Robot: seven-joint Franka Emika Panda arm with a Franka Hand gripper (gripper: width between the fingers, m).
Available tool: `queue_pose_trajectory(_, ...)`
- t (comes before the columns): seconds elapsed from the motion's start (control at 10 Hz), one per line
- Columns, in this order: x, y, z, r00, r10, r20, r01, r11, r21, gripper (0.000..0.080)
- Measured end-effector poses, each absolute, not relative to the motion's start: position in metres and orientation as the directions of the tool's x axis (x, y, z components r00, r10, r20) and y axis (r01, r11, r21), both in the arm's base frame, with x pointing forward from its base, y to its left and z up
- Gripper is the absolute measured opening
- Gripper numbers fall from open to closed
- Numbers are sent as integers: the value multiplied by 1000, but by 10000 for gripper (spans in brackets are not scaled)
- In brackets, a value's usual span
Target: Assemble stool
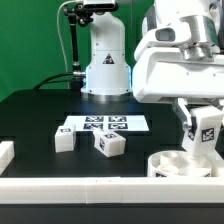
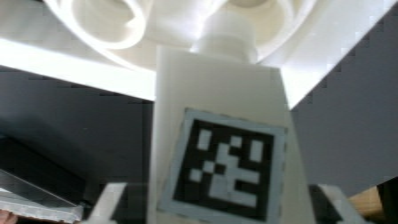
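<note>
Exterior view coverage takes in the whole black surface, bounded along the near edge by a long white border rail and at the exterior view's left by a short rail end. Open room is left over the far and left parts of the surface. The marker board is laid at the centre. Just near of it, the left loose leg and the tilted right loose leg are set apart from each other. At the exterior view's right, the gripper is seen clenched on the held leg, kept tilted above the round disc, which is placed just beside the near rail. Whether leg and disc touch cannot be told.

The loose legs and the marker board are shown by the exterior view only. In the wrist view the held leg fills the middle with its tag toward the camera, flanked by the fingers. The disc is seen beyond it, cut off by the frame edge and blurred.
</note>
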State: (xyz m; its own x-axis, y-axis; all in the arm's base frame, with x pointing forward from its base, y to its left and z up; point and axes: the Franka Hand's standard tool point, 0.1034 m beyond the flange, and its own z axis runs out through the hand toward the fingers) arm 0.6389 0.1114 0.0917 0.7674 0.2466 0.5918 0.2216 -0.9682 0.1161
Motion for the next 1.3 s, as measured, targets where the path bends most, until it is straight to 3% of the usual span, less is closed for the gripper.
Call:
queue_pose_trajectory(1.1, 628, 115, 86, 776, 255, 577, 232, -966, 115, 327)
queue_pose_trajectory(1.3, 625, 113, 76, 783, 258, 566, 233, -965, 117, 327)
